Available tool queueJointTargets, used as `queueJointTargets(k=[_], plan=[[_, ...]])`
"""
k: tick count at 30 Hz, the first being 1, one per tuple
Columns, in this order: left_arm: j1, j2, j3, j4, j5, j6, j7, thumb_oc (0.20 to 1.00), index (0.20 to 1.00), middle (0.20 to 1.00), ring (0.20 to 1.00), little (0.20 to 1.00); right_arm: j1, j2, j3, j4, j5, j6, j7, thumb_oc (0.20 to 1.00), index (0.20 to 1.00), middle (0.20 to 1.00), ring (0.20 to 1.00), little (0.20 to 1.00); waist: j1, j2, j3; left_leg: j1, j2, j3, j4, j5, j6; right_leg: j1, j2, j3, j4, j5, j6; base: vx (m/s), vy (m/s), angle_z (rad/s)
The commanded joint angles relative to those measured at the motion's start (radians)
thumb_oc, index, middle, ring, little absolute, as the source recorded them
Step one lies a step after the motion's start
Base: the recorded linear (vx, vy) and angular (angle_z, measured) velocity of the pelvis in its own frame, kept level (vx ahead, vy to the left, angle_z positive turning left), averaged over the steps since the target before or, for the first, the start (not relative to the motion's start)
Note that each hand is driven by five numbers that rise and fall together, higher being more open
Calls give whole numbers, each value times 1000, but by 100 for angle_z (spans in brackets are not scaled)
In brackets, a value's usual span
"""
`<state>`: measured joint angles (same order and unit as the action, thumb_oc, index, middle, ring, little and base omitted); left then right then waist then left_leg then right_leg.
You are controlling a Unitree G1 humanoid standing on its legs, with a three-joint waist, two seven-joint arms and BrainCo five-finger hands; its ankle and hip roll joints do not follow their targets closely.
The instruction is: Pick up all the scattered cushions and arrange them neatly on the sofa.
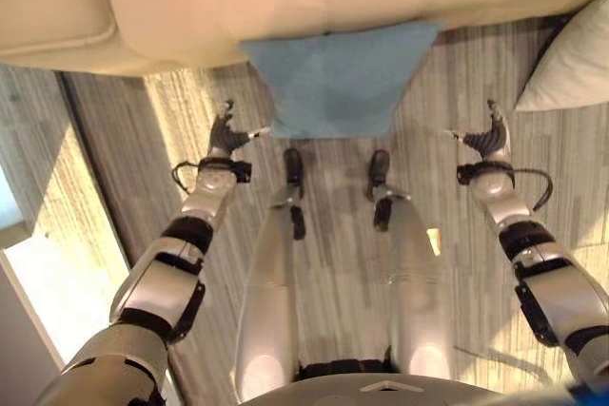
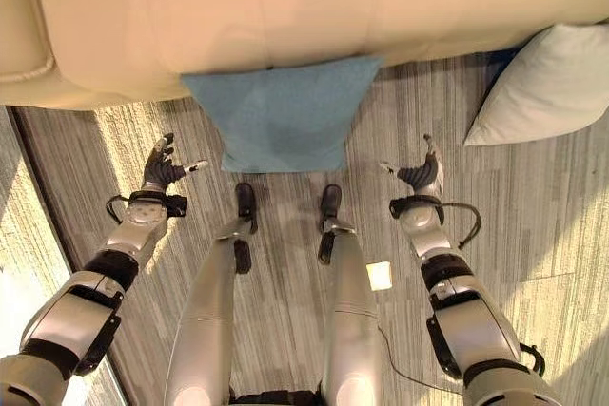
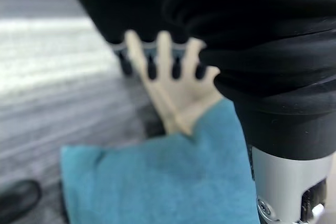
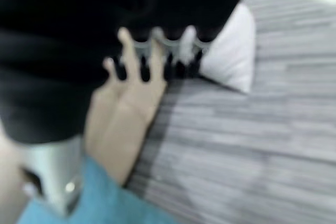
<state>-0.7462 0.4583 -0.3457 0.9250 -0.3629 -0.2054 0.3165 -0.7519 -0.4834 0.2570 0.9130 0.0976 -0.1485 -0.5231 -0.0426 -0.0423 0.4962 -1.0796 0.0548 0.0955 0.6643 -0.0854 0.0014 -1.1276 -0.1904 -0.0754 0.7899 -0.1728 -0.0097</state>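
No readable labels or writing anywhere. Blue cushion (image 2: 281, 121) on the floor, propped against the front of the beige sofa (image 2: 285, 7), between the two hands. White cushion (image 2: 547, 83) on the floor to the robot's right; the right eye view shows more of it than the left eye view. Left hand (image 2: 162, 170) and right hand (image 2: 419, 174) hover beside the blue cushion, fingers spread, holding nothing, not touching it.

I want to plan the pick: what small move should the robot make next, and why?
Probably bring both hands inward onto the blue cushion. It leans on the sofa front, right between the open left hand and open right hand, which touch nothing. The white cushion lies farther off to the right.
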Motion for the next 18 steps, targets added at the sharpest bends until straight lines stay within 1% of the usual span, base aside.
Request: queueJointTargets(k=[1, 4, 7, 10, 12, 13, 18], plan=[[97, 11, 15, -19, -8, -20, 33, 1000, 1000, 1000, 1000, 1000, 116, -46, 17, -21, 49, -35, -30, 1000, 1000, 1000, 1000, 1000, 1, 22, -135, -121, 55, -64, 161, -122, -19, -32, -64, 71, -34, 35, 93, 72, -30, 7], [68, 26, 8, -16, -4, -12, 40, 1000, 1000, 1000, 1000, 1000, 90, -63, 26, -18, 75, -36, -15, 1000, 1000, 1000, 1000, 1000, 2, 19, -135, -195, 49, -69, 237, -152, -11, -119, -54, 85, 54, 3, 80, 74, -38, 3], [51, 34, 4, -7, 0, -9, 45, 1000, 1000, 1000, 1000, 1000, 82, -69, 28, -17, 91, -40, -13, 1000, 1000, 1000, 1000, 1000, -1, 16, -136, -238, 50, -71, 266, -161, -8, -163, -54, 87, 86, -8, 77, 45, -39, 0], [9, 41, -5, 26, -3, 2, 40, 1000, 1000, 1000, 1000, 1000, 58, -74, 33, -33, 113, -49, -12, 1000, 1000, 1000, 1000, 1000, -7, 11, -139, -308, 49, -77, 297, -162, -4, -244, -44, 102, 131, -14, 68, 50, -40, -2], [-9, 47, -6, 36, -11, 1, 40, 1000, 1000, 1000, 1000, 1000, 46, -76, 38, -35, 117, -50, -12, 1000, 1000, 1000, 1000, 1000, -10, 10, -142, -332, 51, -79, 298, -159, -5, -267, -42, 103, 133, -13, 70, 9, -48, -6], [-59, 64, -13, 41, -41, 0, 30, 1000, 1000, 1000, 1000, 1000, 16, -85, 53, -49, 136, -52, -6, 1000, 1000, 1000, 1000, 1000, -17, 6, -147, -377, 48, -80, 296, -149, -5, -317, -33, 104, 131, -3, 74, 3, -45, -6], [-199, 91, -54, 40, -100, -9, 10, 1000, 1000, 1000, 1000, 1000, -92, -120, 98, -45, 171, -55, 12, 1000, 1000, 1000, 1000, 1000, -26, 15, -165, -435, 43, -67, 252, -114, -12, -384, -18, 115, 98, 29, 91, -8, -40, -9]])
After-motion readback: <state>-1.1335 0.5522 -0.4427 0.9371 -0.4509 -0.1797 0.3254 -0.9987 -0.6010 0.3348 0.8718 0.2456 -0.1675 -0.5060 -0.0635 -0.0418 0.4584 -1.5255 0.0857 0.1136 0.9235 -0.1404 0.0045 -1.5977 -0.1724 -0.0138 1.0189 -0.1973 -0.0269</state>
